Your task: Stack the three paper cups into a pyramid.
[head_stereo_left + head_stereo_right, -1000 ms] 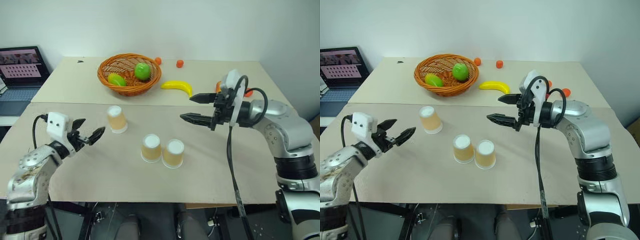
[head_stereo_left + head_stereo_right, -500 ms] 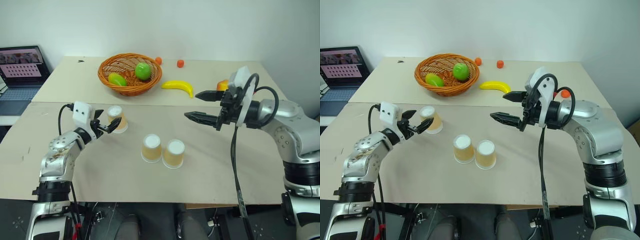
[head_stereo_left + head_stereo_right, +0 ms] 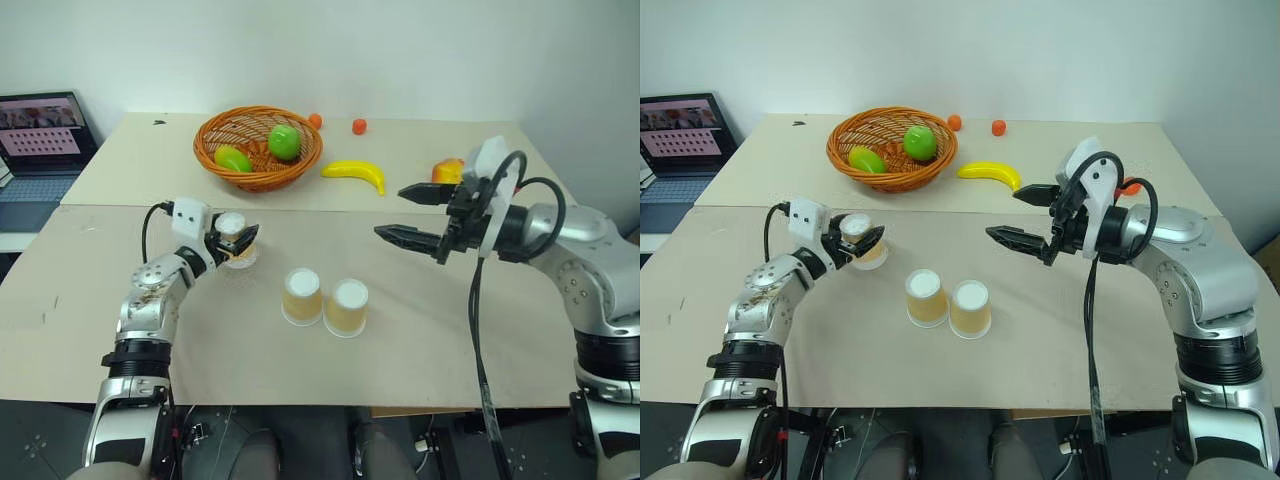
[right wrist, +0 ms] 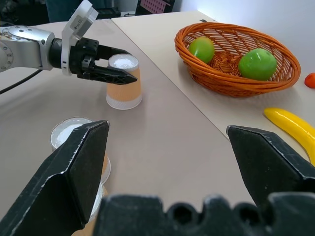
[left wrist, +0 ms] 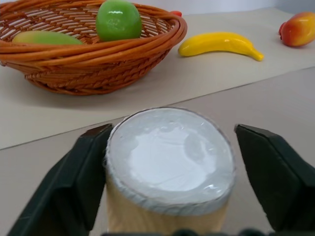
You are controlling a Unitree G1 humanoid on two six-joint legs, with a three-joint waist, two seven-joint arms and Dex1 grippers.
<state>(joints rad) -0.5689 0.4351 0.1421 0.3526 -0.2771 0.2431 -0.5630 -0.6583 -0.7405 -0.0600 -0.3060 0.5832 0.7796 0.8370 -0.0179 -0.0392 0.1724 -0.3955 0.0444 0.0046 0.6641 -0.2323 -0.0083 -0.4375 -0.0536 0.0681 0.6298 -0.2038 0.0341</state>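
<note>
Beige worktop point(image 3: 420, 340): two tan paper cups, upturned point(image 3: 302, 296) point(image 3: 347, 307), touching, form base row. Right tool point(image 3: 410, 213) released, hovering well apart. Left tool point(image 3: 236, 240) open around third upturned tan paper cup point(image 3: 234, 236), still on worktop. Step: pickup. Next: lift, centre over pair's seam.

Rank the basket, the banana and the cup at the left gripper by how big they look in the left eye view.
1. Basket, clearly largest.
2. Banana.
3. Cup at the left gripper, partly hidden by the fingers; it sits nearer the camera than the banana, so their order is unsure.
</note>
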